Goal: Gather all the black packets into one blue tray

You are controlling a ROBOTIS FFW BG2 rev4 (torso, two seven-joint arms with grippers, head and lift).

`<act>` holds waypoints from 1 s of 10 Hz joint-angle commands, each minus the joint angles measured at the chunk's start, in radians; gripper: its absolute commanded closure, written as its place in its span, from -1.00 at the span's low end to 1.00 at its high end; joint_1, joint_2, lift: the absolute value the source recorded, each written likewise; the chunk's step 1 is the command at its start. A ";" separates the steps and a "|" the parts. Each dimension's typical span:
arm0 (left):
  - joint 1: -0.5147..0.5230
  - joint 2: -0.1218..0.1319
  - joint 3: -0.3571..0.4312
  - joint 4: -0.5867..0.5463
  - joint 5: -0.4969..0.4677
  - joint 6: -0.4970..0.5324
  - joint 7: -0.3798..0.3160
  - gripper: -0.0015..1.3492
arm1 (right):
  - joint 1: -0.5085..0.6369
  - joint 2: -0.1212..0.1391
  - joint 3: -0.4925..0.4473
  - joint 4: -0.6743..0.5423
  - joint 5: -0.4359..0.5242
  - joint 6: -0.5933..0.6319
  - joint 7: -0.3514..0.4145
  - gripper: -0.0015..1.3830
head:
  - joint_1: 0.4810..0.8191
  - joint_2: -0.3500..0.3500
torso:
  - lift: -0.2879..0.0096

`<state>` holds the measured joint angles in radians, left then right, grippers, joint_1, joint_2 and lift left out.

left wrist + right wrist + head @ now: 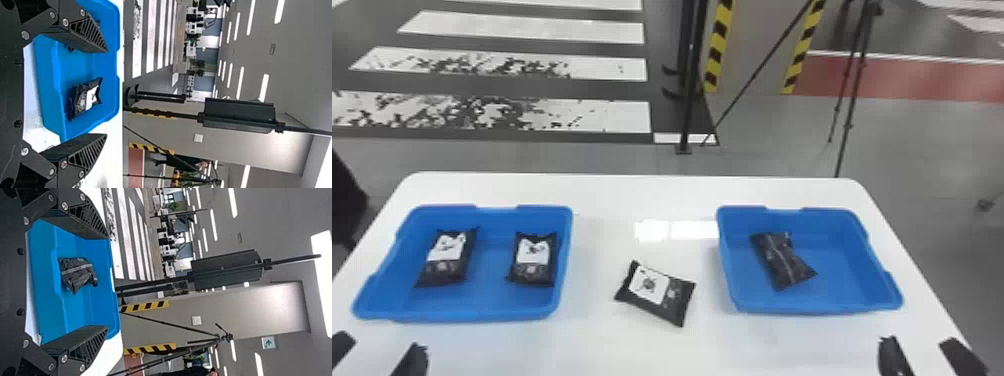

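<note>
Left tray [487, 314]: two black packets inside, one packet [444, 262] towards its outer side, a second packet [533, 265] by the inner wall.
Bench [652, 192]: the loose packet [654, 295] lies between the trays, label up.
Right tray [854, 280]: the lone packet [782, 262], seam up.
Left tool [106, 93]: spread, empty.
Right tool [107, 282]: spread, empty.
Progress: half gathered, I'd say, if the left tray's the one; two left to bring over.

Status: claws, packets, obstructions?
Both claws open, empty. Two black packets in left blue tray, one in right blue tray, one between. No obstruction seen.
</note>
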<state>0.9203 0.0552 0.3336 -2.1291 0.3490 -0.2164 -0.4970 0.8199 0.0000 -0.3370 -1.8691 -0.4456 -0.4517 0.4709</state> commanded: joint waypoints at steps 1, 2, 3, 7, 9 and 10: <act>0.000 0.000 0.001 0.000 0.000 0.000 0.000 -0.57 | 0.000 0.001 0.000 0.003 -0.001 0.000 0.000 -0.68 | 0.27 -0.30 | 0.20; 0.000 0.000 0.001 0.000 0.000 0.000 -0.002 -0.57 | 0.000 0.001 0.002 0.005 -0.003 0.000 0.000 -0.68 | 0.27 -0.30 | 0.20; -0.002 0.000 0.001 0.000 0.000 0.000 -0.002 -0.57 | 0.000 0.001 0.002 0.007 -0.009 0.000 0.000 -0.67 | 0.27 -0.30 | 0.20; -0.012 0.005 -0.005 0.000 0.000 0.008 -0.003 -0.57 | -0.005 0.001 0.016 0.025 -0.025 0.000 0.000 -0.67 | 0.27 -0.29 | 0.20; -0.044 0.018 -0.015 0.000 -0.034 0.052 -0.012 -0.58 | -0.005 0.001 0.016 0.025 -0.031 0.000 0.000 -0.67 | 0.27 -0.31 | 0.20; -0.079 0.029 -0.021 0.000 -0.072 0.069 -0.021 -0.58 | -0.005 0.001 0.020 0.027 -0.033 0.000 0.000 -0.67 | 0.27 -0.34 | 0.20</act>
<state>0.8621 0.0778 0.3161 -2.1291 0.2992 -0.1600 -0.5178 0.8146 0.0000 -0.3194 -1.8437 -0.4770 -0.4517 0.4709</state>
